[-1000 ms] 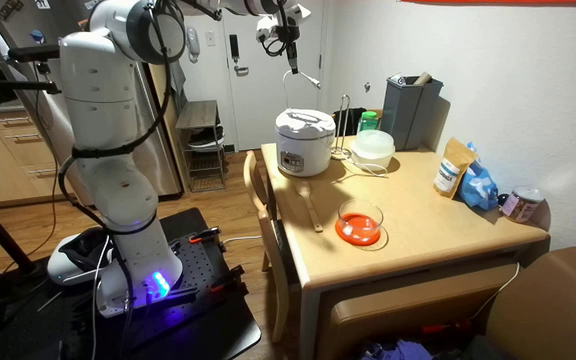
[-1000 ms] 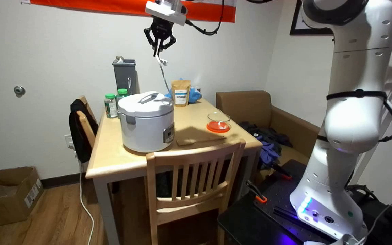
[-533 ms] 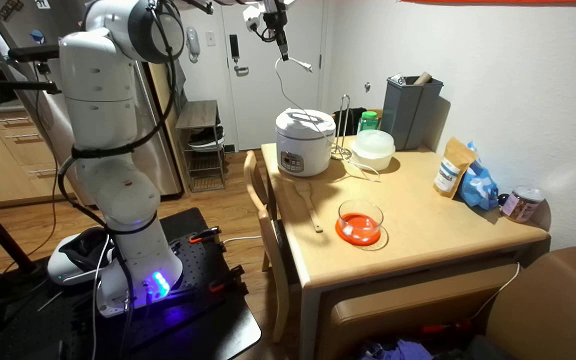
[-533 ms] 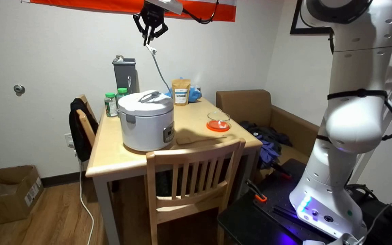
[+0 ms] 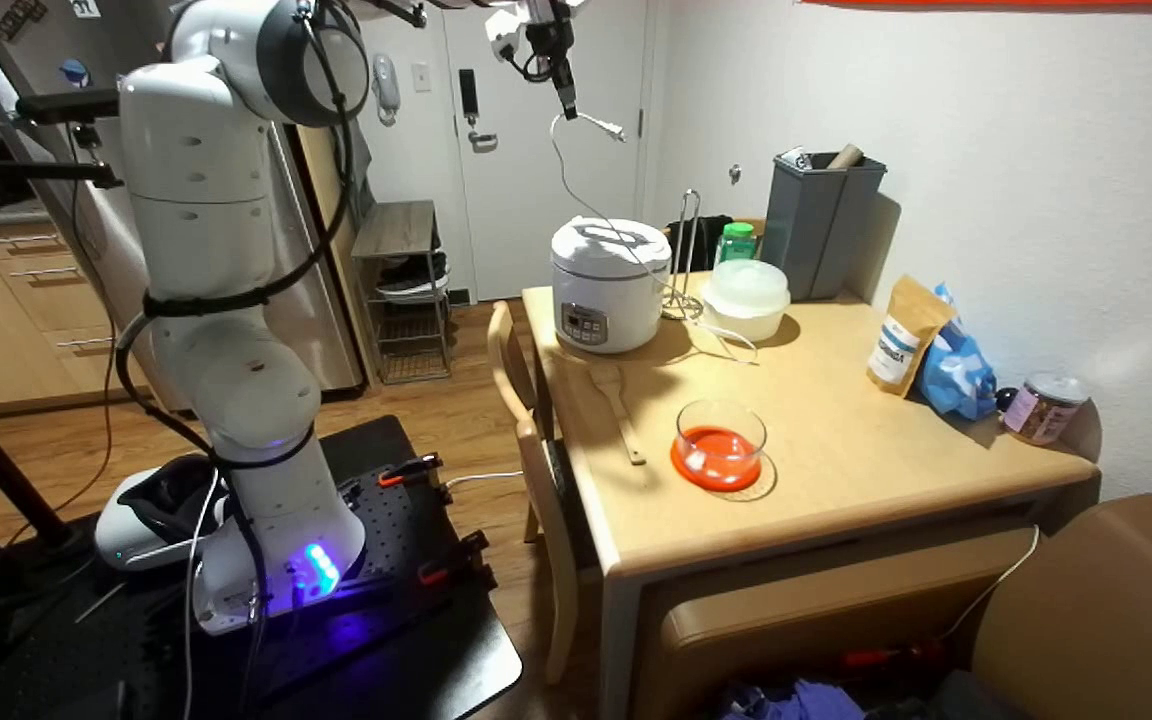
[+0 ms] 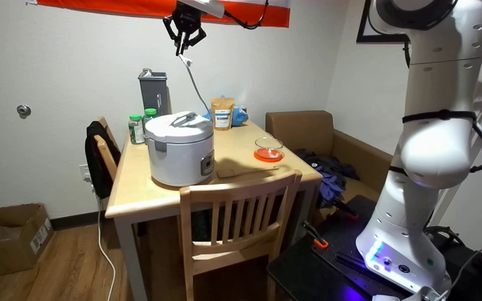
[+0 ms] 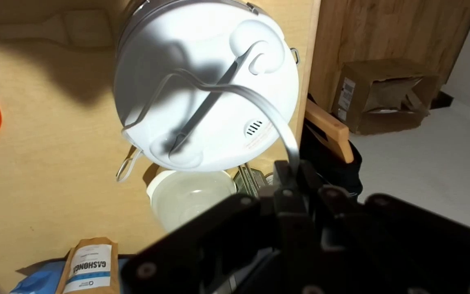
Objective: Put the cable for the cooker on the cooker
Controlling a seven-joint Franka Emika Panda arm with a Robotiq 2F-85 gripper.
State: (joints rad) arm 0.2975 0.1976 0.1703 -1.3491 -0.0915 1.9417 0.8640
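Higher and farther left in both exterior views than a second ago, the gripper (image 5: 570,113) pinches the cable (image 7: 235,88) near its plug (image 5: 617,132), high above the cooker (image 5: 608,285), the cable's long axis slanting down rightward to the table (image 5: 856,440), so pulling it farther up and left probably comes next.

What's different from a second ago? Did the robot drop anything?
The black gripper rose and moved toward the left of both exterior views, lifting the thin white cable with it. Nothing was let go: it still grips the cable. The round white rice cooker and wooden spatula stayed put.
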